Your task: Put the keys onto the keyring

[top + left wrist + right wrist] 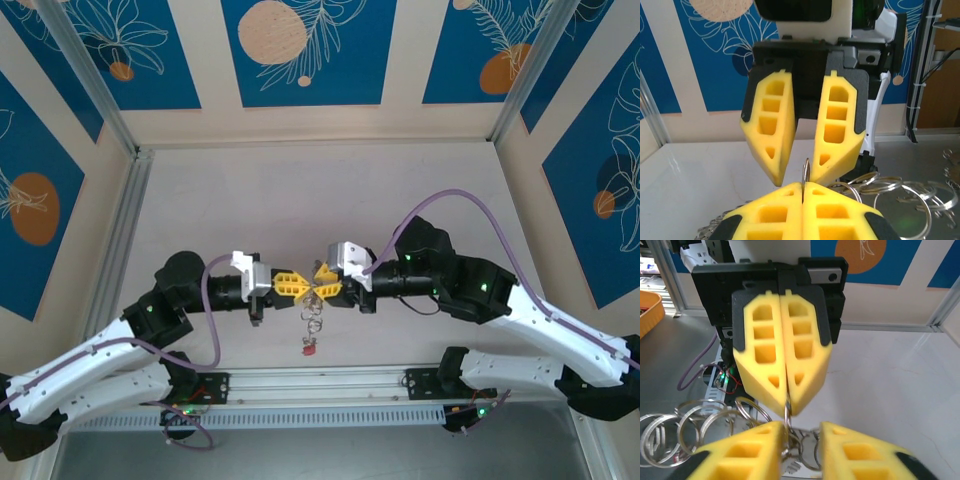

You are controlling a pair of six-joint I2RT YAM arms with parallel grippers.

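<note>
Keyring [805, 174], thin silvery hoop, sits pinched in left tool [802, 186]; right tool [800, 430] gapes.

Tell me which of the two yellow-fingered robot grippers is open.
The right gripper: its fingers stand apart, whereas the left gripper pinches a thin silvery metal piece between closed fingers.

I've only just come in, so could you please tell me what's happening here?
Both arms meet over the table. The left claw is shut on a thin metal loop, apparently the keyring, with the keys dangling beneath. The right claw faces it, open, its fingers flanking that loop.
</note>
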